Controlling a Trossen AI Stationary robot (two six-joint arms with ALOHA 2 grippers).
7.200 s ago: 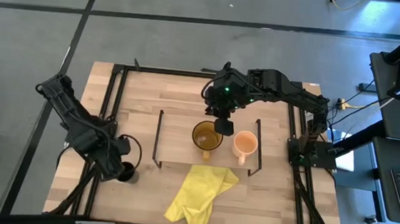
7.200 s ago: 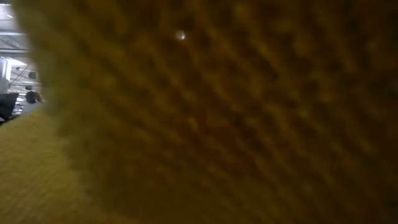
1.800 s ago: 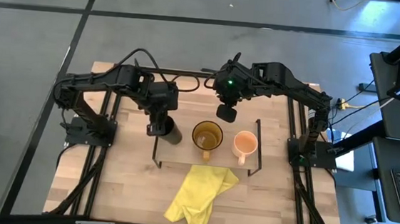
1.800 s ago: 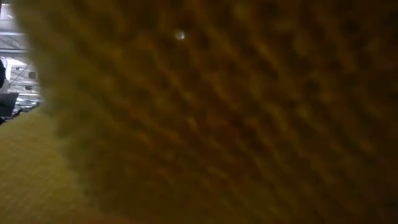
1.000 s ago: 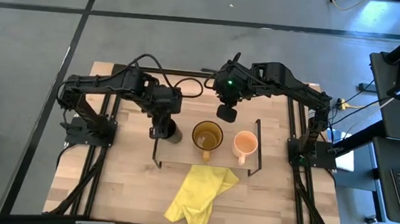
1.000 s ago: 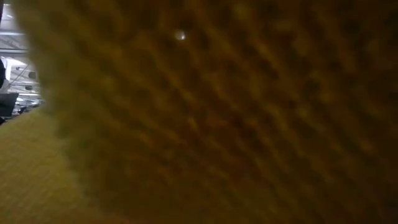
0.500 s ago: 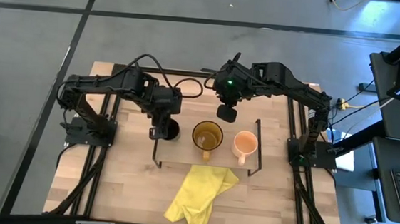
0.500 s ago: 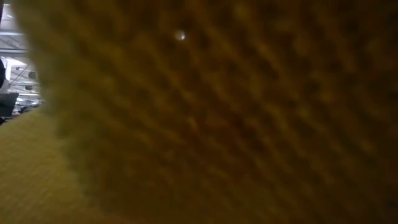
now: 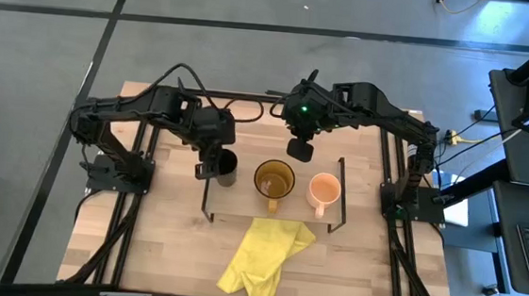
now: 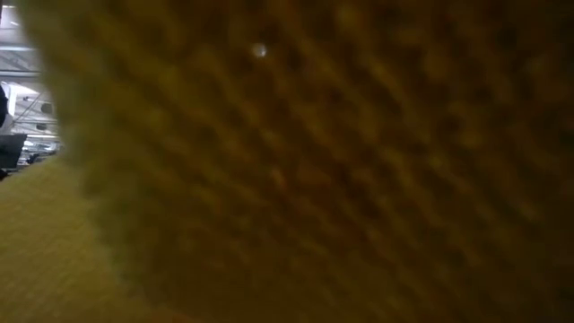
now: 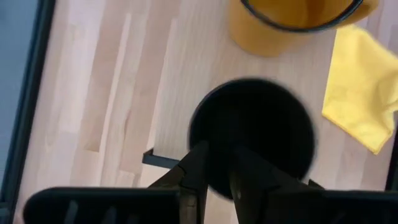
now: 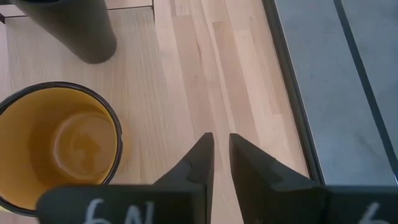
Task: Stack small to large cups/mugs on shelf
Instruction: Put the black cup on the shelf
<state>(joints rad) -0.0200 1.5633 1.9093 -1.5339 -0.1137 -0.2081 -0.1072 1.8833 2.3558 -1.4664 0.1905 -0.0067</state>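
Note:
The small black cup (image 9: 227, 166) stands upright at the left end of the light-wood shelf (image 9: 241, 203), mouth up; it also shows in the left wrist view (image 11: 252, 134) and the right wrist view (image 12: 68, 28). My left gripper (image 9: 208, 169) is shut on it. The amber mug (image 9: 274, 179) stands at the shelf's middle and the peach-orange mug (image 9: 324, 188) to its right. My right gripper (image 9: 298, 151) hangs shut and empty over the shelf's far edge, above and behind the amber mug (image 12: 56, 146). My left gripper (image 11: 217, 155) pinches the black cup's rim (image 11: 214, 180) on its left side, one finger inside the cup and one outside. The fingers come from above, pointing down. The cup is upright; whether its base (image 12: 93, 59) rests on the shelf, I cannot tell.
A yellow cloth (image 9: 266, 252) lies on the table in front of the shelf and fills almost the whole low view (image 10: 314, 179). Black metal frames (image 9: 209, 183) stand at both shelf ends. Bare tabletop lies left of the shelf and at the near left.
The black cup, tilted with its mouth toward the table's right a second ago, has been turned upright. My left gripper has moved with it well toward the far edge and to the right, staying shut on its rim.

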